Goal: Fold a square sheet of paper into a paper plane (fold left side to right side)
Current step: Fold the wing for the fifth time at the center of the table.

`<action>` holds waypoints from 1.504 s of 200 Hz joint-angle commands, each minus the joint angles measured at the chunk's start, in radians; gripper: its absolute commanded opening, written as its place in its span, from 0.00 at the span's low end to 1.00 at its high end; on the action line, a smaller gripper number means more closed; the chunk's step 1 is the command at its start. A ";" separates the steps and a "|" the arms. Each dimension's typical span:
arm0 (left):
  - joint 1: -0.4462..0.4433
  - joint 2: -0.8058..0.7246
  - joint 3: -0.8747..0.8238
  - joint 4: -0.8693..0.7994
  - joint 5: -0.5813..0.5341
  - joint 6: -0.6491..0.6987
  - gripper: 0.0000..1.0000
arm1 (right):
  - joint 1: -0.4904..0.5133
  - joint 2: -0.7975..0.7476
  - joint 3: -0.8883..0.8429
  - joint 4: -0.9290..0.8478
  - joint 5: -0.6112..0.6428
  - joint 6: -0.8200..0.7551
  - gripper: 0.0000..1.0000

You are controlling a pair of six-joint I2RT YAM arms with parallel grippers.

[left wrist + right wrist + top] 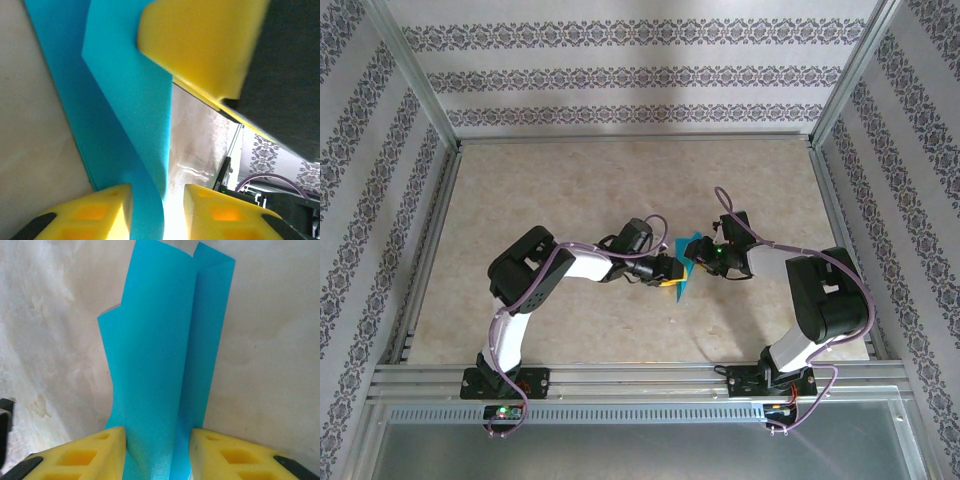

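Mid-table, between the two arms: paper [691,246], already creased lengthwise into a narrow strip of at least two layers, standing on edge rather than lying flat on the table [570,190]. Held at one end by the right gripper [157,440], jaws part closed, pads against both sides of the folded strip. Running also through the left gripper [157,200], spread part-way: touching one pad [105,212], with a bright gap beside the other, so no grip there by the look of it. Higher in the left wrist view, a further yellow pad [200,45], probably the right gripper's, close against the sheet.

Judged step: letting go of the strip with the left gripper and drawing it away, while the right still holds.

- Keep the right pinch firm and close to the crease.
- Draw the left pads clear of the layers, away from the loose corner.
- Withdraw only with both layers free of them.
- Avoid twisting, or risk a wandering crease and mismatched edges.
- Mind the stepped far edge seen from the right wrist: layers not flush there, worth aligning before pressing.

Room: plenty of bare table far, left and right of the grippers, with the frame rails [620,372] well apart from the work. Tight only between the two grippers, nearly touching. Better to part them along the strip, not across it.
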 commanded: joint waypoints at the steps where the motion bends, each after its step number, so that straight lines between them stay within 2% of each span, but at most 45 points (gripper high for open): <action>1: 0.037 -0.051 -0.018 -0.009 -0.016 0.020 0.36 | 0.028 0.074 -0.004 0.015 0.049 -0.033 0.42; 96: 0.058 0.044 0.061 0.006 0.017 -0.010 0.37 | 0.033 0.066 -0.002 0.012 0.055 -0.033 0.42; 196: 0.057 0.088 0.111 -0.023 0.020 -0.004 0.21 | 0.038 0.069 -0.001 0.004 0.063 -0.038 0.42; 238: 0.057 0.082 0.120 -0.099 -0.032 0.038 0.13 | 0.041 0.074 0.005 -0.004 0.067 -0.044 0.42; 301: 0.059 0.082 0.147 -0.188 -0.067 0.094 0.11 | 0.047 0.088 0.016 -0.028 0.075 -0.058 0.42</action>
